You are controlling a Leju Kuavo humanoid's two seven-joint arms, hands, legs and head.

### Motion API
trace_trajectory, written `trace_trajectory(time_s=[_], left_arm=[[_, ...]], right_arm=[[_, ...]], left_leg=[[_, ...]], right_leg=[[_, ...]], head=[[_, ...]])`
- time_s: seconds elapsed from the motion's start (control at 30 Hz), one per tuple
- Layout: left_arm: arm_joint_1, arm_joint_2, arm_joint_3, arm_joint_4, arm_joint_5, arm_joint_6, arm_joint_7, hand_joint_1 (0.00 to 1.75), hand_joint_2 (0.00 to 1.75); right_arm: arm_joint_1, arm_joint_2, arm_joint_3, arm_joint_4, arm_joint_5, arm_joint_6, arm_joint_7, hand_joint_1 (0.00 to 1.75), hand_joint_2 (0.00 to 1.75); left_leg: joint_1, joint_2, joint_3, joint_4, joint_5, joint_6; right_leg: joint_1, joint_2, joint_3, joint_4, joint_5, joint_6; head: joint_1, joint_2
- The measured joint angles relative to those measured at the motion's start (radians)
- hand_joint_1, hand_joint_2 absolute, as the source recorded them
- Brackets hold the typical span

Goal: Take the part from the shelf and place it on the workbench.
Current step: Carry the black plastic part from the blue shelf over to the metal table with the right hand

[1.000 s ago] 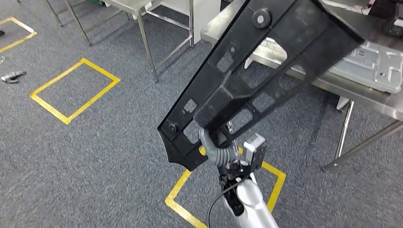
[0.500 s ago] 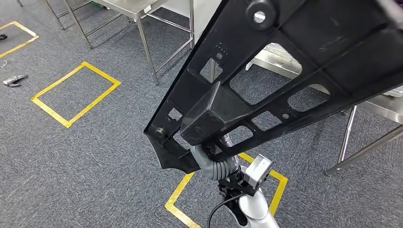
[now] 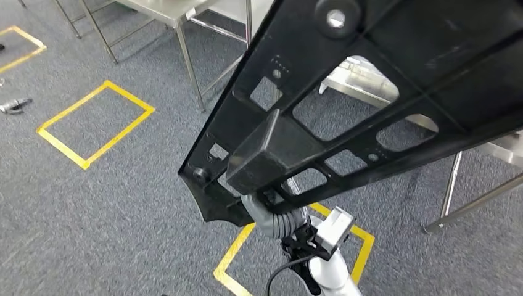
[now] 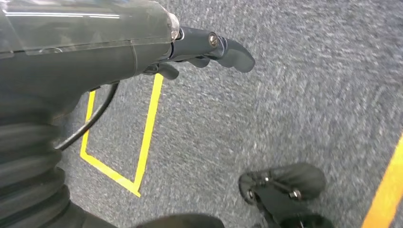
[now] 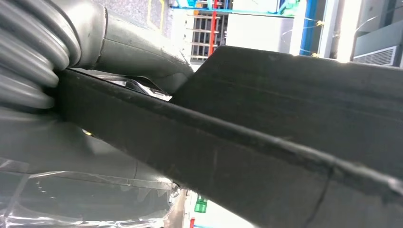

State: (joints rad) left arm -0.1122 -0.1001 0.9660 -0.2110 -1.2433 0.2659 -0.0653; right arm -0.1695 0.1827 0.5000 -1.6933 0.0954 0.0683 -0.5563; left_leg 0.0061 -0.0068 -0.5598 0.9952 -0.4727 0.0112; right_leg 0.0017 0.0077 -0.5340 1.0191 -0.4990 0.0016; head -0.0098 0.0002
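Gripping the part (image 3: 370, 92) near its lower end, the right hand (image 3: 271, 216) comes up from the 6 o'clock edge of the head view on a silver forearm (image 3: 330, 277), with a grey ribbed wrist cover just under the part and a small silver camera block (image 3: 333, 227) beside the wrist. In the right wrist view the right hand (image 5: 123, 47) lies closed against the edge of the black part (image 5: 266, 142), with the thick grey thumb on one side of the rim; the fingers on the far side are hidden by the part. The part is a long, flat black plastic panel with rectangular cut-outs, a raised box-shaped boss (image 3: 271, 154) near the grip and a round fastener (image 3: 336, 15) near the 12 o'clock edge. It is held in the air, tilted, running from the hand toward 1 to 2 o'clock and out of the frame. Behind and below its upper portion, at 3 o'clock, stands a metal workbench (image 3: 502, 151) on slanted steel legs; the part is over it and contact cannot be confirmed. A second steel table (image 3: 179, 12) stands at 11 o'clock. Grey carpet (image 3: 92, 216) carries yellow tape outlines (image 3: 95, 123) at 9 o'clock and directly under the wrist at 6 o'clock. In the left wrist view the left hand (image 4: 199, 47) hangs above the carpet, holding nothing, its dark fingers (image 4: 228, 47) extended and apart.
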Motion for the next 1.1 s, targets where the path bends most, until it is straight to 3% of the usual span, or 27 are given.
trace_trajectory(time_s=[0.07,0.17,0.2,0.23,0.27,0.33,0.4,0.43,0.5,0.57,0.6,0.67,0.7,0.73,0.77,0.83,0.9,1.0,1.07,1.1], left_arm=[[0.001,0.000,-0.001,0.000,-0.002,0.000,0.000,0.00,1.75],[-0.001,0.000,-0.002,0.000,-0.006,-0.001,-0.001,0.00,1.75],[0.000,0.000,-0.002,0.000,-0.008,-0.002,-0.001,0.00,1.75],[0.002,0.000,-0.002,0.000,-0.008,-0.002,-0.001,0.00,1.75],[0.002,0.000,-0.003,0.000,-0.009,-0.003,-0.001,0.00,1.75],[0.003,-0.001,-0.004,0.000,-0.011,-0.004,0.000,0.00,1.75],[0.001,-0.002,-0.006,0.000,-0.011,-0.005,0.002,0.00,1.75],[-0.001,-0.002,-0.007,0.000,-0.012,-0.005,0.003,0.00,1.75],[-0.008,-0.002,-0.009,0.000,-0.013,-0.005,0.004,0.00,1.75],[-0.013,-0.003,-0.011,0.000,-0.014,-0.005,0.006,0.00,1.75],[-0.014,-0.003,-0.012,0.000,-0.014,-0.006,0.006,0.00,1.75],[-0.013,-0.004,-0.014,0.000,-0.015,-0.006,0.008,0.00,1.75],[-0.012,-0.004,-0.015,0.000,-0.016,-0.006,0.009,0.00,1.75],[-0.011,-0.004,-0.015,0.000,-0.016,-0.006,0.009,0.00,1.75],[-0.010,-0.004,-0.016,0.000,-0.015,-0.006,0.009,0.00,1.75],[-0.009,-0.002,-0.016,0.000,-0.013,-0.006,0.009,0.00,1.75],[-0.007,0.001,-0.016,0.000,-0.011,-0.006,0.008,0.00,1.75],[-0.007,0.002,-0.016,0.000,-0.010,-0.006,0.006,0.00,1.75],[-0.009,0.000,-0.016,0.000,-0.010,-0.003,0.004,0.00,1.75],[-0.011,-0.001,-0.017,0.000,-0.010,-0.002,0.003,0.00,1.75]], right_arm=[[-0.001,-0.002,0.000,-0.003,0.000,-0.002,-0.001,1.75,1.75],[0.003,-0.007,0.000,-0.005,0.001,-0.006,-0.002,1.75,1.75],[0.005,-0.010,0.000,-0.005,0.002,-0.007,-0.001,1.75,1.75],[0.007,-0.012,0.000,-0.005,0.002,-0.008,-0.001,1.75,1.75],[0.008,-0.014,0.000,-0.005,0.003,-0.010,-0.001,1.75,1.75],[0.010,-0.018,0.000,-0.005,0.003,-0.012,-0.001,1.75,1.75],[0.013,-0.022,0.002,-0.005,0.005,-0.014,-0.002,1.75,1.75],[0.014,-0.024,0.002,-0.007,0.005,-0.014,-0.001,1.75,1.75],[0.012,-0.024,0.005,-0.014,0.006,-0.015,-0.001,1.75,1.75],[0.010,-0.024,0.007,-0.019,0.006,-0.015,-0.002,1.75,1.75],[0.010,-0.024,0.007,-0.020,0.006,-0.015,-0.002,1.75,1.75],[0.010,-0.024,0.008,-0.020,0.005,-0.015,0.000,1.75,1.75],[0.011,-0.024,0.008,-0.020,0.005,-0.015,0.001,1.75,1.75],[0.011,-0.024,0.008,-0.020,0.005,-0.015,0.001,1.75,1.75],[0.012,-0.024,0.009,-0.020,0.004,-0.015,0.001,1.75,1.75],[0.012,-0.024,0.009,-0.020,0.002,-0.015,0.001,1.75,1.75],[0.014,-0.025,0.009,-0.020,0.000,-0.015,0.002,1.75,1.75],[0.016,-0.026,0.010,-0.022,-0.002,-0.012,0.005,1.75,1.75],[0.013,-0.026,0.010,-0.026,-0.003,-0.011,0.007,1.75,1.75],[0.012,-0.027,0.010,-0.028,-0.004,-0.010,0.008,1.75,1.75]], left_leg=[[0.004,0.000,0.023,-0.011,-0.005,0.010],[0.004,0.000,0.054,-0.019,-0.025,0.015],[0.004,-0.001,0.066,-0.019,-0.035,0.014],[0.004,-0.002,0.081,-0.019,-0.046,0.013],[0.004,-0.002,0.099,-0.019,-0.059,0.011],[0.004,-0.003,0.133,-0.017,-0.088,0.005],[0.004,-0.004,0.154,-0.020,-0.113,-0.007],[0.005,-0.004,0.163,-0.018,-0.118,-0.015],[0.008,-0.003,0.163,0.008,-0.108,-0.029],[0.010,-0.001,0.121,0.102,-0.090,-0.036],[0.011,0.000,0.082,0.164,-0.100,-0.038],[0.012,0.000,-0.002,0.262,-0.163,-0.044],[0.012,0.000,-0.034,0.281,-0.194,-0.045],[0.012,0.000,-0.054,0.274,-0.203,-0.045],[0.011,-0.001,-0.061,0.239,-0.182,-0.043],[0.009,-0.013,-0.053,0.120,-0.067,-0.033],[0.002,-0.032,-0.046,0.035,0.019,-0.023],[-0.002,-0.029,-0.038,0.015,0.040,-0.010],[0.005,-0.016,-0.025,-0.002,0.043,0.000],[0.008,-0.008,-0.018,-0.008,0.042,0.004]], right_leg=[[-0.002,-0.001,-0.034,0.065,-0.013,0.009],[-0.008,-0.002,-0.163,0.242,-0.066,0.020],[-0.009,-0.002,-0.196,0.269,-0.079,0.022],[-0.011,-0.002,-0.214,0.262,-0.078,0.021],[-0.013,-0.003,-0.216,0.225,-0.059,0.020],[-0.012,-0.003,-0.198,0.104,0.044,0.013],[-0.005,-0.003,-0.181,0.036,0.119,0.004],[-0.001,-0.003,-0.176,0.031,0.128,-0.003],[0.002,0.000,-0.155,0.027,0.112,-0.018],[-0.001,0.002,-0.125,0.013,0.097,-0.033],[-0.002,0.003,-0.111,0.007,0.089,-0.038],[-0.001,0.011,-0.090,0.004,0.072,-0.043],[0.000,0.018,-0.079,0.004,0.063,-0.043],[0.001,0.025,-0.069,0.004,0.054,-0.043],[0.001,0.033,-0.058,0.004,0.046,-0.042],[0.002,0.047,-0.038,0.004,0.031,-0.039],[-0.001,0.062,-0.032,0.004,0.022,-0.032],[-0.005,0.076,-0.033,0.000,0.013,-0.014],[-0.001,0.051,-0.043,0.028,-0.009,-0.003],[0.000,0.032,-0.063,0.070,-0.033,0.001]], head=[[0.001,0.000],[0.002,0.000],[0.002,0.000],[0.002,0.000],[0.002,0.000],[0.002,0.000],[0.001,0.000],[0.000,0.000],[-0.001,0.000],[-0.002,0.000],[-0.002,0.000],[-0.003,0.000],[-0.003,0.000],[-0.003,0.000],[-0.003,0.000],[-0.002,0.000],[-0.002,0.000],[-0.002,0.000],[0.001,0.000],[0.003,0.000]])
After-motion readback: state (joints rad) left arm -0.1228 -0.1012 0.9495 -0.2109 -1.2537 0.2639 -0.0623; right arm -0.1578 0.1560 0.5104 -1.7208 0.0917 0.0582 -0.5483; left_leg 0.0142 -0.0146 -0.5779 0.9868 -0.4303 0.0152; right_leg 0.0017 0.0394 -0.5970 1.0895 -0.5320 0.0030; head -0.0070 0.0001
